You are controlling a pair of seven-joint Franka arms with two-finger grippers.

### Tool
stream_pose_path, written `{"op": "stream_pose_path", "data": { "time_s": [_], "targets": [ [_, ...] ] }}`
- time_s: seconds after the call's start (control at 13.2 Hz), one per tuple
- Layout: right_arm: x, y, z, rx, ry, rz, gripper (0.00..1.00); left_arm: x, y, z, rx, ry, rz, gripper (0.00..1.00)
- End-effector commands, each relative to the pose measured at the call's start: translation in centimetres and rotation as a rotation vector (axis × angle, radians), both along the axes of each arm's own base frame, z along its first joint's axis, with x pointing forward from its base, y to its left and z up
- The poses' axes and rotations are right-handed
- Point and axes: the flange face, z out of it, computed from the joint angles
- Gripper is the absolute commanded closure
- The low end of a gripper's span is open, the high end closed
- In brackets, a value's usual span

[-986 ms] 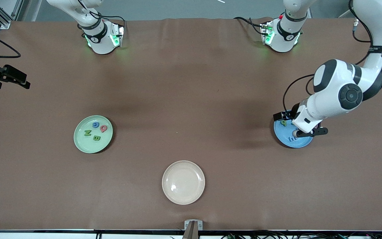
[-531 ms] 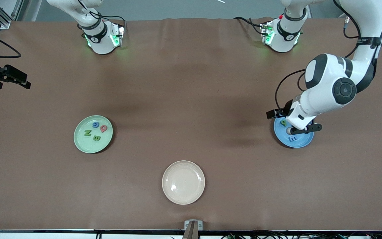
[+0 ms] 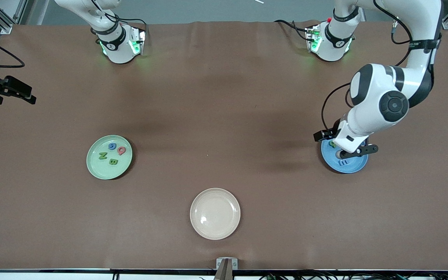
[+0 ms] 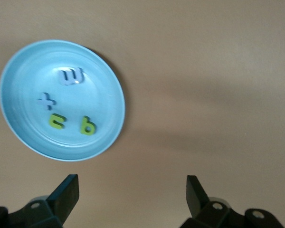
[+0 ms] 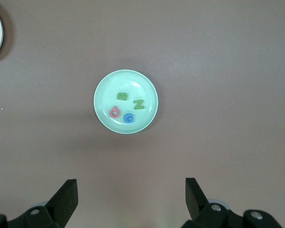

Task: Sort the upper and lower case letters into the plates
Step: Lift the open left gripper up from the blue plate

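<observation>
Wide brown table point(image 3: 224, 116), matte and faintly creased like stretched cloth, under everything. Above it, glossy white left arm point(image 3: 383, 101), rounded joints with black caps, bent down over the left arm's end of the table. Right arm mostly out of the front view, waiting high above the green plate.

Three round shallow plates, smooth and slightly shiny. Cream plate point(image 3: 215, 213) nearest the front camera, bare. Mint green plate point(image 3: 109, 157) toward the right arm's end, carrying four chunky capitals: green B point(image 5: 122, 96), green N point(image 5: 139, 104), red Q point(image 5: 115, 112), blue G point(image 5: 128, 118). Blue plate point(image 4: 61, 99) toward the left arm's end, carrying four small letters: pale blue m point(image 4: 72, 76), blue t point(image 4: 46, 100), green n point(image 4: 57, 121), green b point(image 4: 87, 126).

Left gripper point(image 4: 133, 194) hanging well above the blue plate's edge, dark angular fingers point(image 4: 67, 192) spread wide, nothing between them. Right gripper point(image 5: 131, 197) likewise spread wide and empty, well above the green plate.
</observation>
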Motion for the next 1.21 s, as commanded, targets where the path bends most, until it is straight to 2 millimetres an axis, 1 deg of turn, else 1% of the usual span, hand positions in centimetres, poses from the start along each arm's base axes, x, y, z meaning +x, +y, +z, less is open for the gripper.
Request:
{"op": "stream_pose_path", "data": {
  "time_s": [0.0, 0.08, 0.15, 0.23, 0.3, 0.45, 0.53, 0.61, 0.91, 0.99, 1.14],
  "targets": [
    [-0.8, 0.0, 0.4, 0.013, -0.015, 0.009, 0.0, 0.2, 2.9, 1.7, -0.019, 0.001, -0.019, 0.01],
    [-0.7, 0.0, 0.5, 0.006, -0.018, 0.011, 0.0, 0.7, 4.2, 2.2, -0.017, 0.013, -0.036, 0.01],
    [-0.7, 0.1, 0.5, 0.002, -0.019, 0.012, 0.0, 0.8, 5.0, 2.0, -0.011, 0.043, -0.052, 0.01],
    [-0.7, 0.1, 0.6, 0.0, -0.025, 0.014, 0.0, 1.1, 6.2, 2.1, -0.014, 0.05, -0.058, 0.01],
    [-0.7, 0.0, 0.6, -0.009, -0.024, 0.014, 0.0, 1.1, 6.6, 2.2, -0.017, 0.051, -0.071, 0.01],
    [-0.7, 0.1, 0.6, -0.029, -0.023, 0.02, 0.0, 1.0, 8.1, 2.1, -0.011, 0.062, -0.078, 0.01],
    [-0.7, 0.0, 0.6, -0.029, -0.023, 0.019, 0.0, 1.0, 8.3, 2.1, -0.01, 0.07, -0.098, 0.01],
    [-0.7, 0.0, 0.6, -0.029, -0.021, 0.019, 0.0, 1.0, 9.1, 2.0, -0.009, 0.072, -0.093, 0.01],
    [-0.8, -0.1, 0.5, -0.015, -0.015, 0.011, 0.0, 0.8, 10.2, 2.2, -0.013, 0.079, -0.115, 0.01],
    [-0.8, 0.0, 0.4, -0.015, -0.012, 0.013, 0.0, 0.8, 11.3, 2.1, -0.006, 0.082, -0.11, 0.01],
    [-0.8, 0.0, 0.4, -0.015, -0.01, 0.014, 0.0, 0.7, 11.0, 2.2, -0.01, 0.08, -0.132, 0.01]
  ]
}}
